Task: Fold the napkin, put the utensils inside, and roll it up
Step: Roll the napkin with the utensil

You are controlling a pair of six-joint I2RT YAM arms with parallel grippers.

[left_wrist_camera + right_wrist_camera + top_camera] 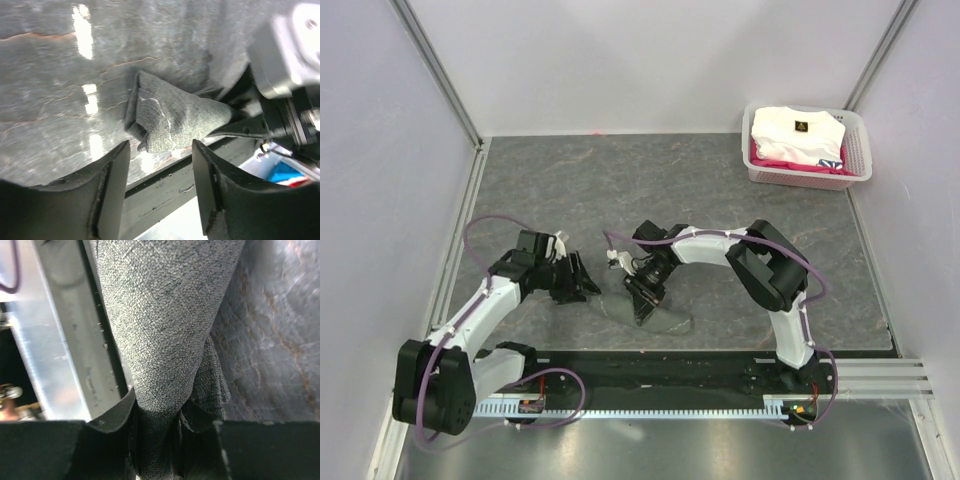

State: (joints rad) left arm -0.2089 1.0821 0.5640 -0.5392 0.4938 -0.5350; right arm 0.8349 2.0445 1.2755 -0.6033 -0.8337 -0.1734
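With right hand clamped on the napkin and left hand apart beside it, pinch the loose end, draw taut, lay flat on table.

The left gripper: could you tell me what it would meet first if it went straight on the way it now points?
The left gripper would most likely meet the bunched napkin, lying just ahead of its open jaws; depth is unclear.
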